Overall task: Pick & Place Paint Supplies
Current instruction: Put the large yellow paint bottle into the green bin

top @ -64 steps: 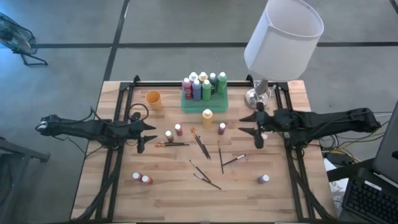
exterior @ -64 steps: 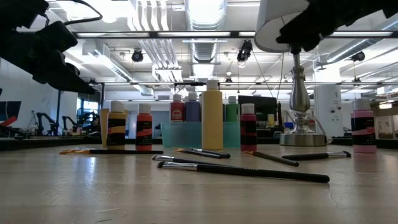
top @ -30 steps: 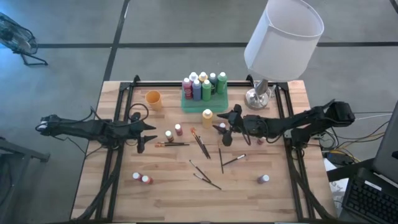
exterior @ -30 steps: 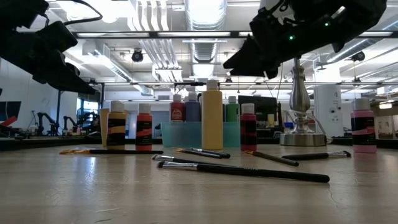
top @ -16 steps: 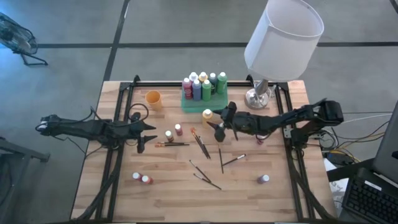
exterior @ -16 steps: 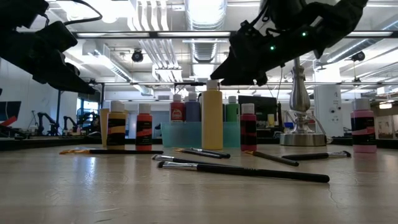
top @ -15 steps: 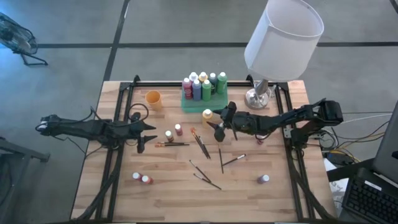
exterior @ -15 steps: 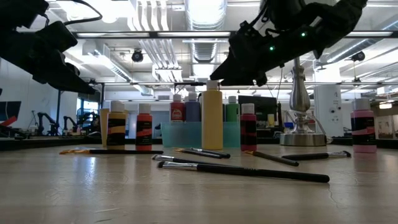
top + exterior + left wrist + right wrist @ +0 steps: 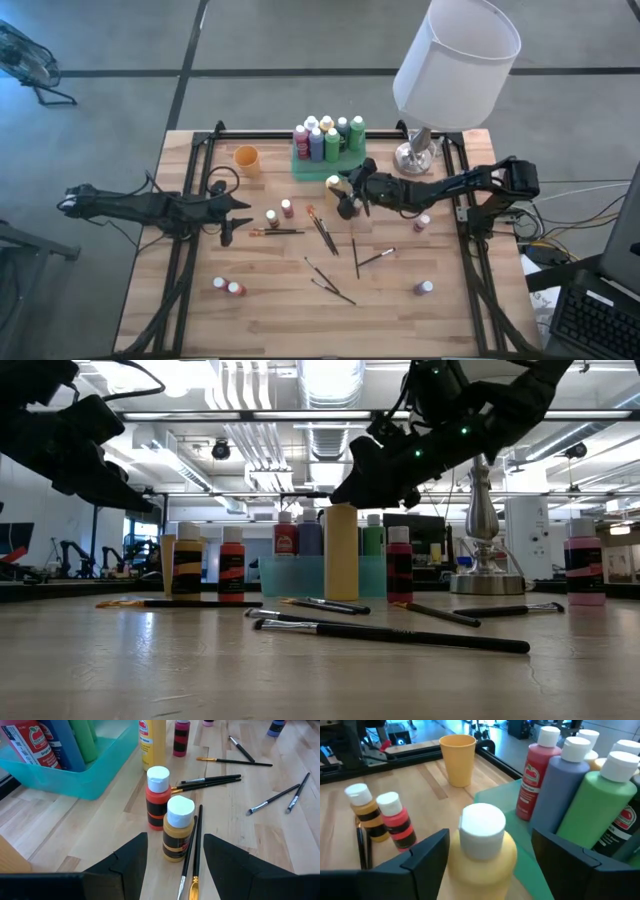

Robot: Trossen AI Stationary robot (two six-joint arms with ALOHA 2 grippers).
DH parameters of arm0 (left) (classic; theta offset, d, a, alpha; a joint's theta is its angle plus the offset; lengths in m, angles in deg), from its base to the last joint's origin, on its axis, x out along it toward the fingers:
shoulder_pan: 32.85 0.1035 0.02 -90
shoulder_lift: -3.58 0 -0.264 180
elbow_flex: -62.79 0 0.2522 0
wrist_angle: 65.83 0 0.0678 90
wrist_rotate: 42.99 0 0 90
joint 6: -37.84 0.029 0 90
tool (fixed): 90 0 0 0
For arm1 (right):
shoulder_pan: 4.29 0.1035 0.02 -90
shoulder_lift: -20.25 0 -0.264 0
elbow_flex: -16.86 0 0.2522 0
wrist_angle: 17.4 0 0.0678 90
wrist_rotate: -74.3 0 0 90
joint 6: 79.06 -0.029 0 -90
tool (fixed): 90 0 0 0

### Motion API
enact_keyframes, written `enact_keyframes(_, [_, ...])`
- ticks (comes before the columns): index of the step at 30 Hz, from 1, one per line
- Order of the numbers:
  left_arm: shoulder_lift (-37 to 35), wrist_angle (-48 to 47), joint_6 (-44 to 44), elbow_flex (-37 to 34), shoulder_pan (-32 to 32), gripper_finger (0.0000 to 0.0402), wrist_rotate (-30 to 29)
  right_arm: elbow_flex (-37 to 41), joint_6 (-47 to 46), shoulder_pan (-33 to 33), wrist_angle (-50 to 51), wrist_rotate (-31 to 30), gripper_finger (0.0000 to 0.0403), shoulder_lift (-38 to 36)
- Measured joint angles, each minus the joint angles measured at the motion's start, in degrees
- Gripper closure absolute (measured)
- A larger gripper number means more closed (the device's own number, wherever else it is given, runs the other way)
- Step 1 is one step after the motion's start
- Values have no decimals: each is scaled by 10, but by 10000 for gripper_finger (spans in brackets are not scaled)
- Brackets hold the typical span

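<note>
While the right gripper (image 9: pixel 480 865) straddles the tall yellow bottle (image 9: pixel 481 851) with fingers apart, its smooth, top-heavy body looks best gripped mid-height, green tray (image 9: pixel 532 865) at two o'clock.

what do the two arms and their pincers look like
Both arms are matte black, slim and jointed, with black cables looping beside them. The left pincer and right pincer each end in two flat, angular black fingers. Small green lights glow on the right arm.

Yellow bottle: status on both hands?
Right hand open, straddling yellow bottle by green tray, not gripped. Left hand open, waiting at table's left. Nothing in the way.
</note>
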Motion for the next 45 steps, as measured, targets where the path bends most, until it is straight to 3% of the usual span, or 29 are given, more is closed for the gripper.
enact_keyframes(13, [1, -2, 0, 0, 0, 202, 1, -9, 1, -10, -13, 1, 179, 14])
enact_keyframes(24, [1, -2, 0, 0, 0, 202, 1, -9, 3, -10, -13, 2, 292, 14])
enact_keyframes(35, [1, -2, 0, 0, 0, 202, 1, -7, -8, -7, -9, 39, 284, -36])
enact_keyframes(45, [1, -2, 0, 0, 0, 202, 1, -7, 65, -8, -6, 30, 292, -125])
